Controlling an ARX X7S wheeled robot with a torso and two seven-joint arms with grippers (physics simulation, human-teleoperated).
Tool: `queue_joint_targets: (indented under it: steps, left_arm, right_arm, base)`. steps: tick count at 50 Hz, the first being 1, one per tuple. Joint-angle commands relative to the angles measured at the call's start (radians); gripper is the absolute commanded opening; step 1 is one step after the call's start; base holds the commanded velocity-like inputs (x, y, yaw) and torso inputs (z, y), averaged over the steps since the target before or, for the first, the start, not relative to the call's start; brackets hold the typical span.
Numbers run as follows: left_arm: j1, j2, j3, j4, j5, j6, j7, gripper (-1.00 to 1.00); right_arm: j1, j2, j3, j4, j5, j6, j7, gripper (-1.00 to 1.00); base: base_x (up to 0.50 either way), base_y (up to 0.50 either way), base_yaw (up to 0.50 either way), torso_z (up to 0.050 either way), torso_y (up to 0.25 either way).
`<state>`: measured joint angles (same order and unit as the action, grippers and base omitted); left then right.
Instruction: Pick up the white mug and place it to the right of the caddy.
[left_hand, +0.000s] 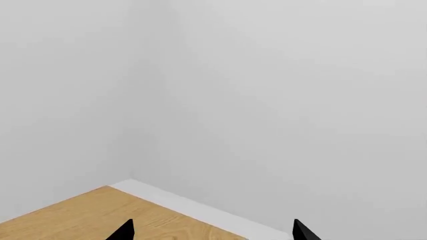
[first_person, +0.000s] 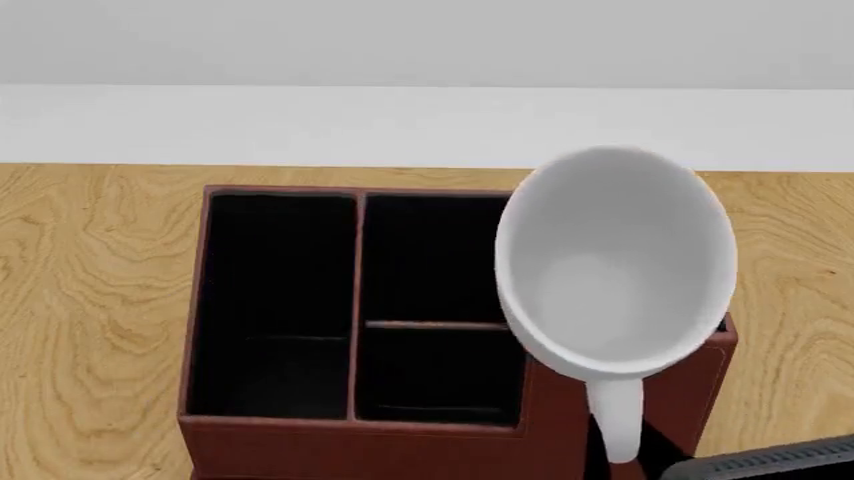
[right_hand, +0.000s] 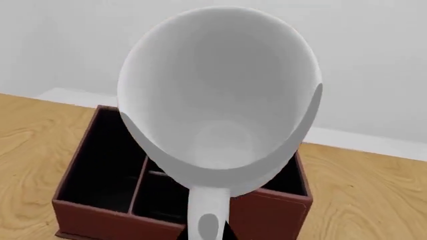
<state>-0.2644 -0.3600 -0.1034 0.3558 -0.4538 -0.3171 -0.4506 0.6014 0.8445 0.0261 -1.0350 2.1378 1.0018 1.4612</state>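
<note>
The white mug (first_person: 617, 262) hangs in the air, tipped so its empty mouth faces the cameras and its loop handle (right_hand: 208, 210) points down. It is over the right-hand side of the caddy (first_person: 267, 435), a reddish-brown box with black compartments. My right gripper (right_hand: 208, 233) is shut on the mug's handle, and only dark finger edges show beside it. The left gripper (left_hand: 213, 232) is open with nothing between its black fingertips (left_hand: 124, 231). It is off by a corner of the table, facing the wall.
The caddy stands on a light wooden table (first_person: 80, 300). A white ledge (first_person: 400, 125) runs along the table's far edge below a plain pale wall (first_person: 400, 40). Bare wood shows on the caddy's right (first_person: 801, 300) and left.
</note>
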Motion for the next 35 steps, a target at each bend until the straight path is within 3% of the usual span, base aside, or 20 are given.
queue_joint_targets:
  steps: [1, 11, 35]
  left_arm:
    - [-0.002, 0.0, 0.006, -0.007, 0.003, 0.005, 0.0, 1.0]
    - [-0.003, -0.001, 0.013, -0.01, 0.006, 0.007, -0.002, 1.0]
    - [-0.042, 0.016, 0.069, -0.132, 0.072, 0.058, 0.006, 1.0]
  right_arm:
    - [-0.15, 0.02, 0.289, 0.022, 0.031, 0.073, -0.056, -1.0]
    - [-0.313, -0.017, 0.555, 0.055, 0.007, 0.158, -0.15, -1.0]
    - [-0.392, 0.1, 0.76, 0.192, 0.073, 0.156, -0.143, -1.0]
  base:
    - [0.0, 0.0, 0.0, 0.0, 0.0]
    - [0.0, 0.0, 0.0, 0.0, 0.001]
    - [0.0, 0.0, 0.0, 0.0, 0.0]
